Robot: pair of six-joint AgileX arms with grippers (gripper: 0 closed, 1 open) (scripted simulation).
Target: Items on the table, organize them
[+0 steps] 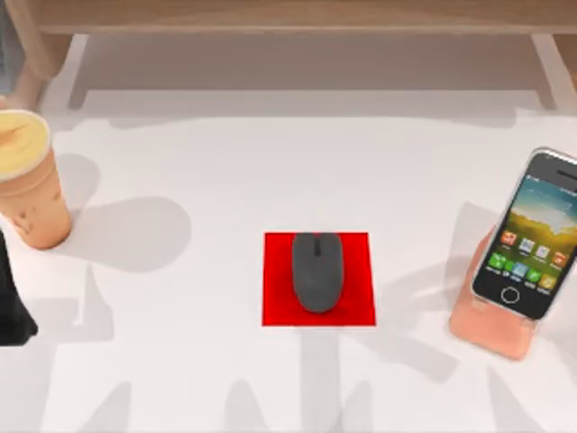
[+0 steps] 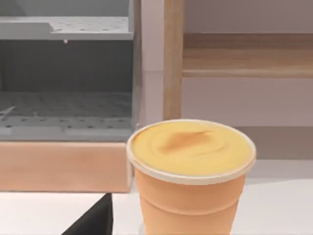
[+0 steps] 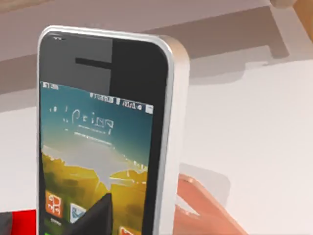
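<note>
A tan paper cup [image 1: 29, 180] with a yellowish top stands upright at the table's [image 1: 207, 361] far left; the left wrist view shows it close ahead [image 2: 190, 176]. A dark part of my left gripper [image 1: 11, 311] sits at the left edge just in front of the cup, also seen as a dark tip [image 2: 93, 220] beside it. The dark grey mouse [image 1: 316, 271] lies on a red mat [image 1: 275, 307] at the centre. The black smartphone [image 1: 532, 234] leans on a peach-pink stand [image 1: 491, 329] at the right. A dark tip of my right gripper [image 3: 98, 215] shows before the phone's screen [image 3: 98, 142].
A light wooden shelf unit [image 1: 288, 16] runs along the back edge, with legs at both back corners. A grey perforated rack [image 2: 63, 73] shows behind the cup in the left wrist view. White tabletop stretches between the cup, the mat and the stand.
</note>
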